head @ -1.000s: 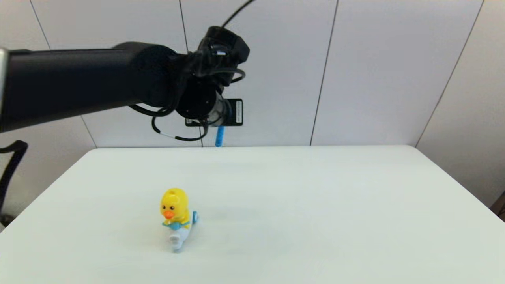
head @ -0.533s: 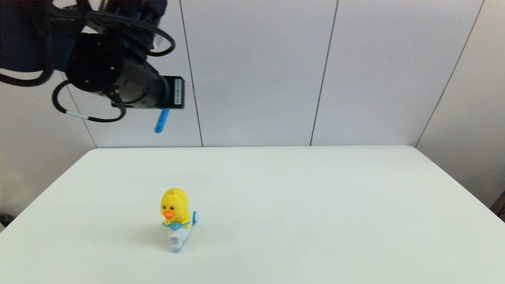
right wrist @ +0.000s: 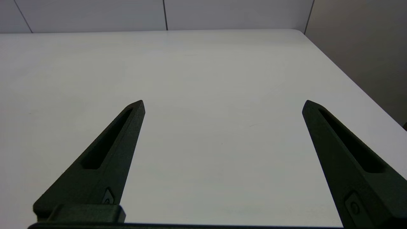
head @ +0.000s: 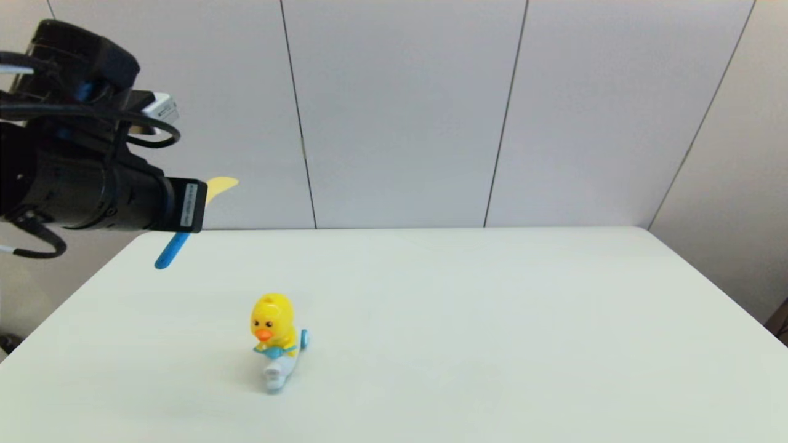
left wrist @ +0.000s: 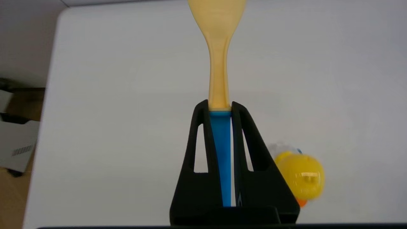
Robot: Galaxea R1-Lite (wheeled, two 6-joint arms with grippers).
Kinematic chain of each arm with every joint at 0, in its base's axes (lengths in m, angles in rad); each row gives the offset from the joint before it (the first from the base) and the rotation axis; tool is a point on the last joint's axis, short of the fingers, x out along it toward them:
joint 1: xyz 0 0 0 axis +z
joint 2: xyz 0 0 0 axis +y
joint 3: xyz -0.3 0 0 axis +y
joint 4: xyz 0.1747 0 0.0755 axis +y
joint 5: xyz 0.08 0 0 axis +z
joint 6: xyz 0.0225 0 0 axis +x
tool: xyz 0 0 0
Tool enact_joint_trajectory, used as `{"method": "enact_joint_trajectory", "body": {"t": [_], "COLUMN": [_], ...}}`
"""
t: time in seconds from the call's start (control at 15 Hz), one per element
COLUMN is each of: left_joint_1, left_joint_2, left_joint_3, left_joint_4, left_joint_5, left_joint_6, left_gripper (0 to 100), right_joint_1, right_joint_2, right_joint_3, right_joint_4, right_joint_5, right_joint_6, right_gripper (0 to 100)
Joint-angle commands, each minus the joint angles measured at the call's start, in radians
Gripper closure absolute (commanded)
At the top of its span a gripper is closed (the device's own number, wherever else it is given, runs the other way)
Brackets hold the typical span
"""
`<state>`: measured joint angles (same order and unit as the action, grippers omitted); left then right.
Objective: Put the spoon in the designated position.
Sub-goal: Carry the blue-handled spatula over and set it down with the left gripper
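My left gripper is shut on the spoon, clamping the top of its bright blue handle. The pale yellow neck and bowl stick out past the fingertips. In the head view the left arm hangs in the air over the table's far left corner. There the spoon lies tilted, yellow bowl up toward the wall and blue handle end down. No marking on the white tabletop sets off the designated position. My right gripper is open and empty, low over the right side of the table.
A yellow duck toy on a white-blue base stands on the left-middle of the table, nearer than the held spoon; it also shows beside my left fingers as the duck. The table's left edge and a box on the floor lie beyond.
The left arm has swung from the back centre to the far left, carrying the spoon. The spoon has tilted, so its yellow bowl now shows. The duck has not moved.
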<state>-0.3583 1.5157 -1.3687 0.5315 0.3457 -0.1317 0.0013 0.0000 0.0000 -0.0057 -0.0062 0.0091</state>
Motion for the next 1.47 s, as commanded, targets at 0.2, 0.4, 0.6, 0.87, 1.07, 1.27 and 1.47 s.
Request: {"method": "enact_joint_trajectory", "body": {"t": [0.2, 0.4, 0.6, 0.87, 1.07, 1.27, 1.47], "left_joint_1": [0.076, 0.087, 0.087, 0.087, 0.087, 0.085, 0.078], "left_joint_2": [-0.195, -0.239, -0.244, -0.193, -0.126, -0.051, 0.021], "left_joint_3": [0.323, 0.474, 0.623, 0.68, 0.701, 0.697, 0.688], "left_joint_4": [-0.041, -0.12, -0.196, -0.2, -0.275, -0.37, -0.453], "left_joint_5": [-0.223, -0.249, -0.249, -0.251, -0.252, -0.254, -0.254], "left_joint_6": [0.032, 0.03, 0.024, 0.026, 0.026, 0.026, 0.026], "left_gripper": [100, 100, 100, 100, 100, 100, 100], "right_joint_1": [0.0, 0.0, 0.0, 0.0, 0.0, 0.0, 0.0], "right_joint_2": [0.002, 0.002, 0.002, 0.002, 0.002, 0.002, 0.002], "right_joint_3": [0.002, 0.002, 0.002, 0.002, 0.002, 0.002, 0.002], "right_joint_4": [0.0, 0.0, 0.0, 0.0, 0.0, 0.0, 0.0], "right_joint_5": [0.0, 0.0, 0.0, 0.0, 0.0, 0.0, 0.0], "right_joint_6": [0.0, 0.0, 0.0, 0.0, 0.0, 0.0, 0.0], "right_gripper": [0, 0, 0, 0, 0, 0, 0]}}
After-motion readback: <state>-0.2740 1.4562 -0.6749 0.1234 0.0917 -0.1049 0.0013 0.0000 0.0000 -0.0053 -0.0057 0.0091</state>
